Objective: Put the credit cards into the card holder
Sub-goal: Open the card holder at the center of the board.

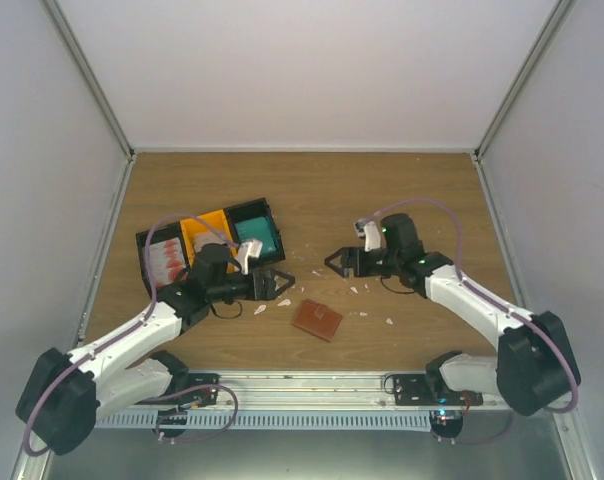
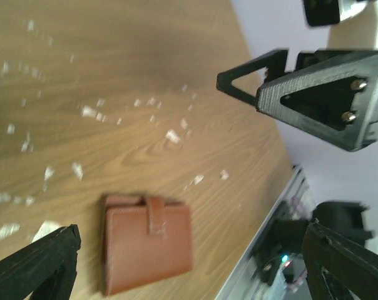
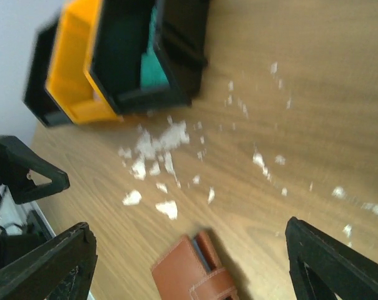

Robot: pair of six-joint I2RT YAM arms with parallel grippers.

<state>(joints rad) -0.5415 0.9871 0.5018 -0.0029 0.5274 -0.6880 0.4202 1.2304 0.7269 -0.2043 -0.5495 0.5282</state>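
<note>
The reddish-brown card holder (image 1: 317,320) lies shut on the table between the two arms, with its tab over the front. It also shows in the left wrist view (image 2: 146,240) and the right wrist view (image 3: 192,275). Teal credit cards (image 1: 257,237) stand in a black bin, seen too in the right wrist view (image 3: 153,69). White cards with red marks (image 1: 169,260) sit in another black bin. My left gripper (image 1: 282,283) (image 2: 189,237) is open and empty, above and left of the holder. My right gripper (image 1: 337,262) (image 3: 189,244) is open and empty, behind the holder.
An orange bin (image 1: 204,232) (image 3: 73,69) stands between the two black bins at the back left. Small white scraps (image 1: 260,309) (image 3: 154,147) are strewn over the wood around the holder. A metal rail (image 1: 312,385) runs along the near edge.
</note>
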